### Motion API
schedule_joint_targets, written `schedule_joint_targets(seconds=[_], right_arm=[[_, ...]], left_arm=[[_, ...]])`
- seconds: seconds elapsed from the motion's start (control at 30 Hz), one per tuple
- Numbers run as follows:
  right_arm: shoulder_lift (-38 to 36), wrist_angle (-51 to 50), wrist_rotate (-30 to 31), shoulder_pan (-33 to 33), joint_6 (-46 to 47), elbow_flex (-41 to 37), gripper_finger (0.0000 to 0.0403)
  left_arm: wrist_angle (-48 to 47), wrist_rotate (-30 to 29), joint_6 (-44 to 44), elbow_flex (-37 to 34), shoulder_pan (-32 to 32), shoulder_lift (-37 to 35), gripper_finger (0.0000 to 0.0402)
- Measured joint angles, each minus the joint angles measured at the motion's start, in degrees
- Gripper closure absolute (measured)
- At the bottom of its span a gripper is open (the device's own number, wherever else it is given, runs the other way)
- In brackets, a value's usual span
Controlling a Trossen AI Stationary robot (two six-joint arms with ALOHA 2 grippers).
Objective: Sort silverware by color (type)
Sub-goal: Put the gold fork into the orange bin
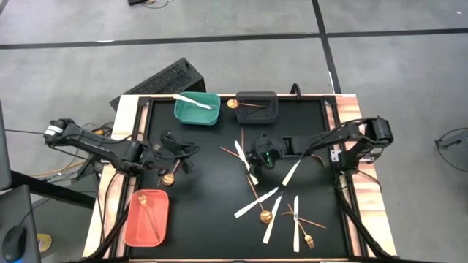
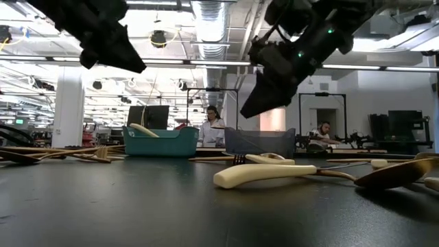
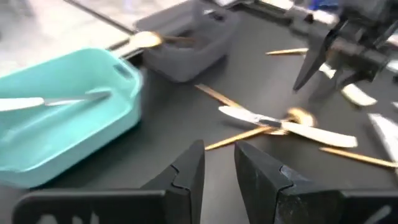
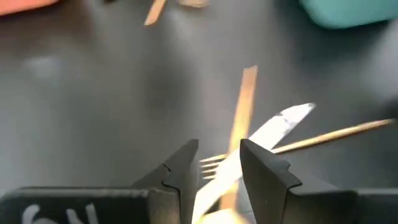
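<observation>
Black matting is carrying crossed silverware [image 1: 256, 191], where the right gripper [image 1: 261, 152], jaws parted and empty, is hovering over a flat white plastic knife [image 4: 249, 149] lying across a thin gold fork [image 4: 239, 134], risking catching both, while the left gripper [image 1: 180, 152], slightly parted and empty, is waiting beside a teal plastic bin [image 1: 196, 111].

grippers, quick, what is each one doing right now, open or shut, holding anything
Left gripper: open, jaws a narrow gap apart, holding nothing.
Right gripper: open, empty, over a flat white plastic knife crossing a thin gold fork.
</observation>
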Motion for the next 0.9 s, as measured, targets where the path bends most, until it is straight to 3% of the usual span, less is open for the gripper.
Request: schedule_joint_targets(seconds=[0.2, 0.27, 0.4, 0.57, 0.9], right_arm=[[0.71, -9.10, 0.19, -3.05, 2.26, 0.00, 0.0257], [-0.67, -18.33, 1.08, -3.88, 2.27, -0.10, 0.0257], [-5.54, -38.24, 10.16, -6.31, 7.04, -0.08, 0.0257], [-10.34, -56.15, 10.92, -10.83, 11.42, -0.10, 0.0257], [-8.54, -60.89, 2.15, -20.03, 3.48, -5.37, 0.0257]], left_arm=[[2.60, -3.23, 0.00, 0.03, -0.03, 5.92, 0.0325], [2.37, -3.59, -0.01, 0.01, -0.03, 7.97, 0.0325], [2.43, -2.59, -1.38, 0.01, -0.05, 10.77, 0.0325], [2.79, -2.13, -4.10, 0.01, -0.05, 11.04, 0.0325], [6.75, -0.72, -3.04, 0.01, -0.79, 11.78, 0.0325]])
